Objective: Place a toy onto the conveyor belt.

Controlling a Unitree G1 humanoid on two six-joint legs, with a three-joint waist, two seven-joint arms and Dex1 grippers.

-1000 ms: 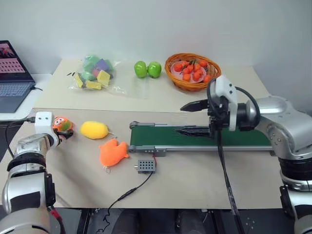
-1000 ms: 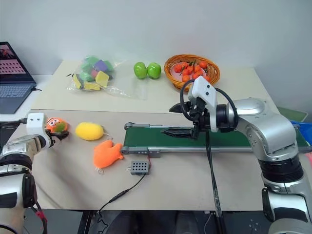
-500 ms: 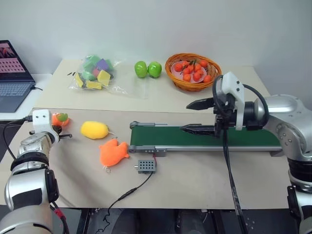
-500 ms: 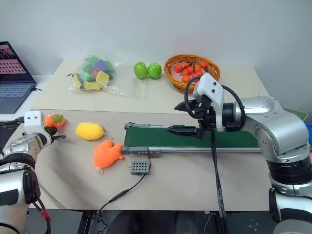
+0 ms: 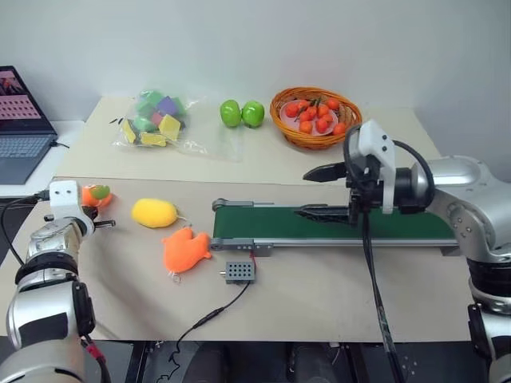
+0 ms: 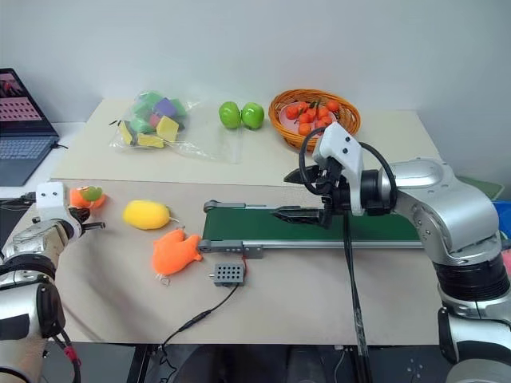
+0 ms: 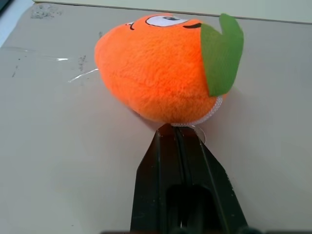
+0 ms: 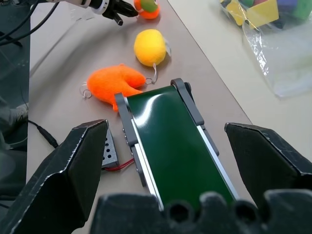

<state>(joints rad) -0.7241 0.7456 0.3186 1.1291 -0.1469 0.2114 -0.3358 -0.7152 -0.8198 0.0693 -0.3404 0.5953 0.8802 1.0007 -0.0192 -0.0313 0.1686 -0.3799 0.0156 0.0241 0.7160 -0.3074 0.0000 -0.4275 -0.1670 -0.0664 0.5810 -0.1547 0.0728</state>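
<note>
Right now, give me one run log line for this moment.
left tool: shut at toy's edge | right tool: open over conveyor belt | toy: not on belt

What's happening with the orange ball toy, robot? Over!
Left gripper jaws shut, pinching the toy's edge. Right gripper jaws open above the conveyor belt. Yellow plush and orange animal plush lie between toy and belt.

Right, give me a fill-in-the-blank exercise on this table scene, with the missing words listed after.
1. The left gripper is shut, its tips at the base of the orange toy, whose patch is ____.
2. The right gripper hangs open over the ____ belt.
3. The yellow plush lies between the toy and the ____ animal-shaped plush.
4. The basket holds ____ fruit.

Missing words: green; conveyor; orange; orange
</note>
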